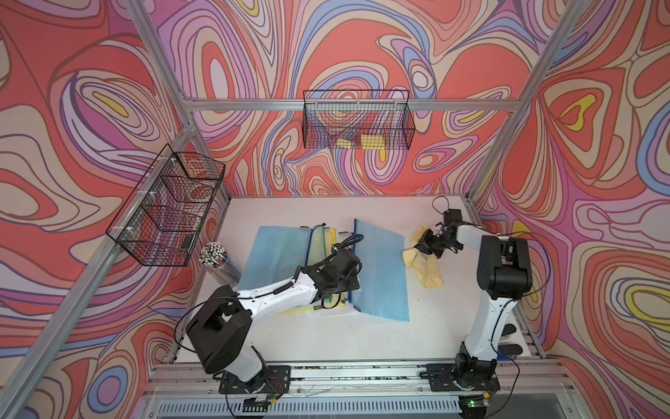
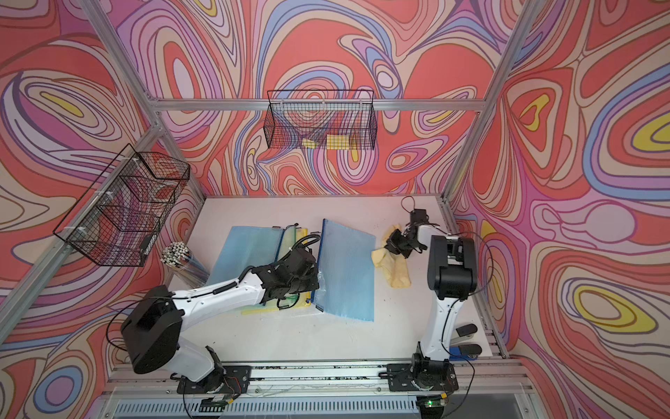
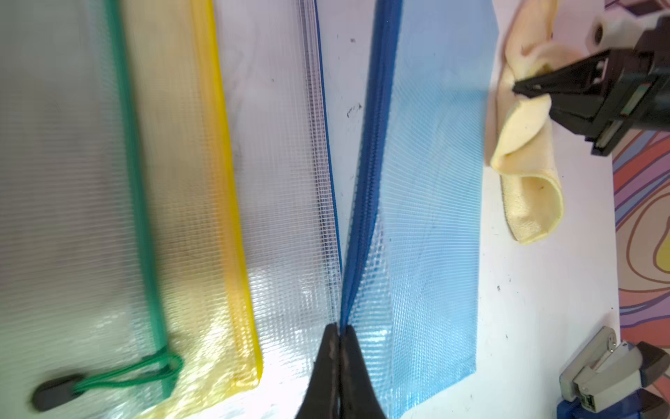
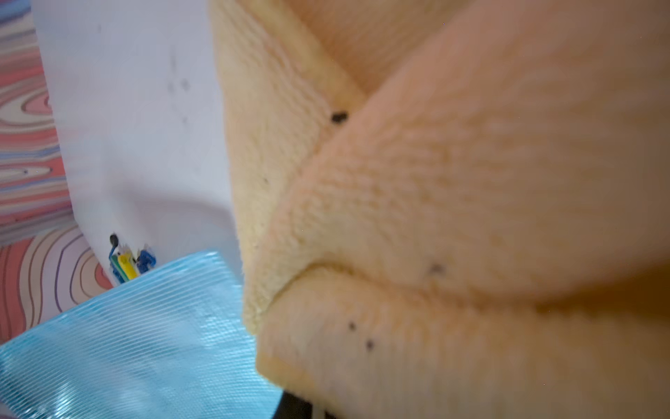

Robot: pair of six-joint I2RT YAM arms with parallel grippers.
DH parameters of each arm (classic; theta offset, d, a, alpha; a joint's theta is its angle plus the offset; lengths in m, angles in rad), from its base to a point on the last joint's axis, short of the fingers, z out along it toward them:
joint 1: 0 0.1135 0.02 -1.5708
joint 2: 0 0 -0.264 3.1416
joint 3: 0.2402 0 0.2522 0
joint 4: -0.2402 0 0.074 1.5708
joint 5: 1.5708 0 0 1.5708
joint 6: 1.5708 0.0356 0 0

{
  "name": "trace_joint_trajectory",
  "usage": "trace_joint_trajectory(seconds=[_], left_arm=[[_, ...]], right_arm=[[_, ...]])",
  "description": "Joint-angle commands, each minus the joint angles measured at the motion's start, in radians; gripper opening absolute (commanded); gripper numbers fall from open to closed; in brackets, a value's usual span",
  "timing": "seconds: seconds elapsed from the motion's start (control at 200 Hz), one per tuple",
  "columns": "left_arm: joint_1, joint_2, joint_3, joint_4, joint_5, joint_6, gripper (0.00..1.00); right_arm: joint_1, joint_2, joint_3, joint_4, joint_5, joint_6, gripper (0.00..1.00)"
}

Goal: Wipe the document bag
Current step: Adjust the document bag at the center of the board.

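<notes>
Left tool (image 3: 339,332) clamped on zipper edge of blue document bag (image 1: 380,268), likely anchoring it; right tool (image 3: 516,87) clamped on yellow cloth (image 1: 429,272) near surface (image 1: 362,344) right edge, for wiping.

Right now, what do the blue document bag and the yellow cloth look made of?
The blue document bag: probably translucent mesh-reinforced plastic, glossy; grid lines and glare patches show. The yellow cloth: likely microfibre or terry, matte; fuzzy nap, soft rolled folds.
</notes>
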Motion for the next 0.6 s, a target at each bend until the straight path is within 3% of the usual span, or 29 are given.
trace_joint_trajectory(seconds=[0.0, 0.255, 0.396, 0.596], left_arm=[[0.018, -0.113, 0.071, -0.195, -0.138, 0.098, 0.00], [0.023, -0.305, 0.325, -0.700, -0.429, 0.300, 0.00], [0.023, -0.235, 0.474, -0.795, -0.359, 0.422, 0.00], [-0.012, 0.143, 0.669, -0.827, -0.155, 0.471, 0.00]], right_arm=[[-0.003, -0.115, -0.059, -0.081, 0.071, -0.068, 0.00], [-0.003, -0.281, -0.189, -0.057, 0.015, -0.056, 0.00], [-0.004, -0.332, -0.231, -0.077, 0.019, -0.072, 0.00], [-0.003, -0.460, -0.287, -0.123, 0.045, -0.083, 0.00]])
